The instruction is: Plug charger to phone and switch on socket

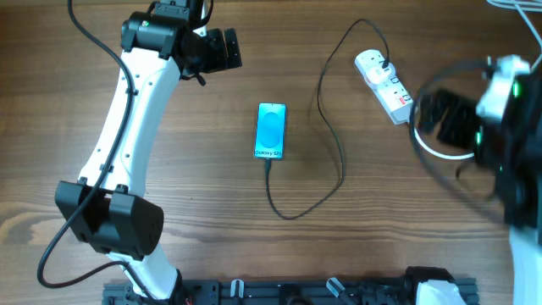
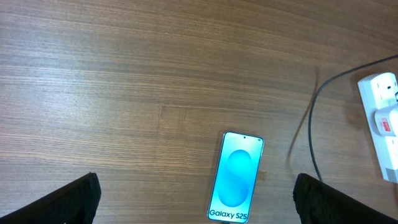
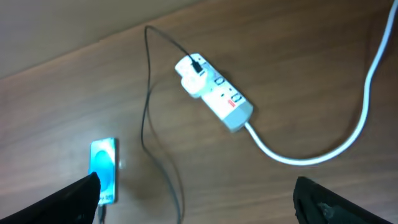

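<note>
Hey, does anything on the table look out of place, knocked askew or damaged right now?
Nothing stands out. The phone lies flat with its screen lit. The charger cable runs in a loose loop from the phone's lower end to the power strip, which sits diagonally but looks intact. No spill or damage shows.

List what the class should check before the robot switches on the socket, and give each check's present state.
1. Charger meets the bottom edge of the phone: ok.
2. Charger's other end sits in the socket: ok.
3. Socket switch position: cannot tell.
4. Right gripper open and empty: ok.
5. Left gripper open, off the phone: ok.
6. Right arm sharp in the overhead view: not ok, blurred.
</note>
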Controlling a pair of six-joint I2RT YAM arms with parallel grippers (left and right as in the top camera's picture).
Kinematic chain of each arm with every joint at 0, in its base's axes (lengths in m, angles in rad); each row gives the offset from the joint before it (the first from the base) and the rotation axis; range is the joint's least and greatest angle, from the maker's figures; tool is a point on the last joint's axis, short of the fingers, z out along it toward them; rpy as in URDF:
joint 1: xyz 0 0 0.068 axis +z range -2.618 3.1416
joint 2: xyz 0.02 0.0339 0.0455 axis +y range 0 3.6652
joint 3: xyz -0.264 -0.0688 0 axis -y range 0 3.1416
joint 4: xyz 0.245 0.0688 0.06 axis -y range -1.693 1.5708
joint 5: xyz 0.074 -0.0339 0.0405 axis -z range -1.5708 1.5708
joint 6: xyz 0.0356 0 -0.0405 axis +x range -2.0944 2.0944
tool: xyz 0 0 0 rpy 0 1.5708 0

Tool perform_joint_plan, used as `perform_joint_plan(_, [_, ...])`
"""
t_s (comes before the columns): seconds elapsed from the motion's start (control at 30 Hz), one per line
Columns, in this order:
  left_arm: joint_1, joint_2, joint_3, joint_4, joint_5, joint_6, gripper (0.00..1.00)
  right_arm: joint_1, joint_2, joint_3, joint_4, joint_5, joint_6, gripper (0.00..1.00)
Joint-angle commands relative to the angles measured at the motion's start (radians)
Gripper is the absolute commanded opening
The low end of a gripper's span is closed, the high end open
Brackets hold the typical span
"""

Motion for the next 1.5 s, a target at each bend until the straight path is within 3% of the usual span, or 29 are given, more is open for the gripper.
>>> perform_joint_plan(0.0, [0.003, 0.004, -0.004, 0.0, -0.015, -0.012, 1.0, 0.005, -0.186, -0.142, 0.002, 0.013, 0.043, 1.0])
perform_joint_plan(0.1, [0.003, 0.004, -0.004, 0.0, -0.015, -0.012, 1.0, 0.005, -0.342, -0.236, -0.001, 0.013, 0.043, 1.0])
perform_joint_plan(0.23, [0.003, 0.004, -0.004, 0.0, -0.015, -0.012, 1.0, 0.005, -0.423, -0.253, -0.101, -0.047, 0.044, 1.0])
perform_joint_plan(0.43, [0.003, 0.004, -0.004, 0.0, -0.015, -0.012, 1.0, 0.005, -0.426, -0.253, -0.283, -0.115, 0.042, 1.0])
perform_joint_plan(1.0, [0.003, 0.004, -0.004, 0.0, -0.015, -0.012, 1.0, 0.005, -0.426, -0.253, -0.303, -0.054, 0.011, 1.0])
perform_joint_plan(1.2, [0.003, 0.004, -0.004, 0.0, -0.015, -0.012, 1.0, 0.005, -0.48, -0.304, -0.183, -0.063, -0.082, 1.0])
perform_joint_plan(1.47, [0.003, 0.004, -0.004, 0.0, -0.015, -0.012, 1.0, 0.005, -0.774, -0.624, 0.175, -0.126, -0.146, 1.0])
